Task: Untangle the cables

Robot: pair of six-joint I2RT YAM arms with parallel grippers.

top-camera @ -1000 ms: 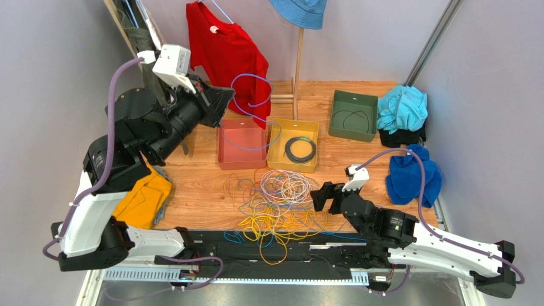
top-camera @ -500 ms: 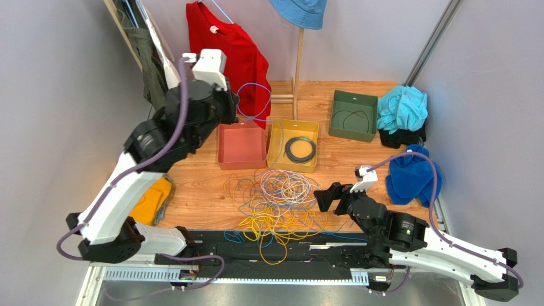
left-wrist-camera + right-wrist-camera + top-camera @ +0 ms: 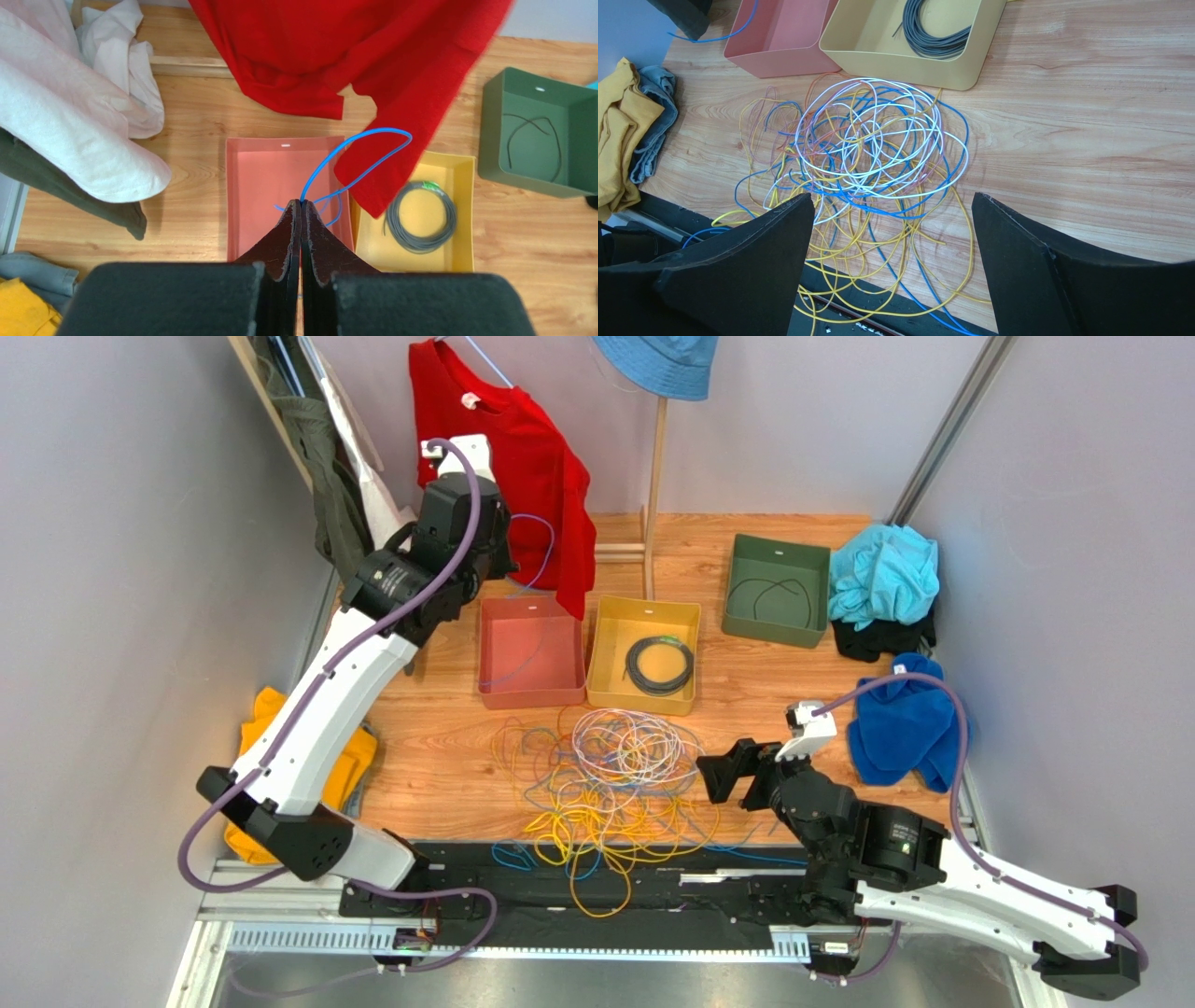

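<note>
The cables (image 3: pixel 603 784) lie in a loose tangle of yellow, white, blue and purple loops on the wooden table, running over its near edge; the right wrist view shows the tangle (image 3: pixel 871 154) too. My left gripper (image 3: pixel 301 204) is shut on a blue cable (image 3: pixel 379 130), which loops up in front of the red shirt and hangs down into the pink tray (image 3: pixel 231 203). In the top view the left gripper (image 3: pixel 494 567) hovers over the pink tray's (image 3: pixel 484 655) back-left corner. My right gripper (image 3: pixel 892 199) is open, just right of the tangle and pointing at it, with nothing between its fingers.
A yellow tray (image 3: pixel 606 651) holds a grey coil (image 3: pixel 659 665). A green tray (image 3: pixel 738 588) holds a thin dark cable. A red shirt (image 3: pixel 505 448) hangs at the back beside a wooden stand (image 3: pixel 654 476). Blue cloths (image 3: pixel 905 721) lie right, yellow cloth (image 3: pixel 274 721) left.
My left arm has come down lower over the back of the pink tray, carrying the blue cable, whose loop now hangs lower. My right gripper has shifted slightly right.
</note>
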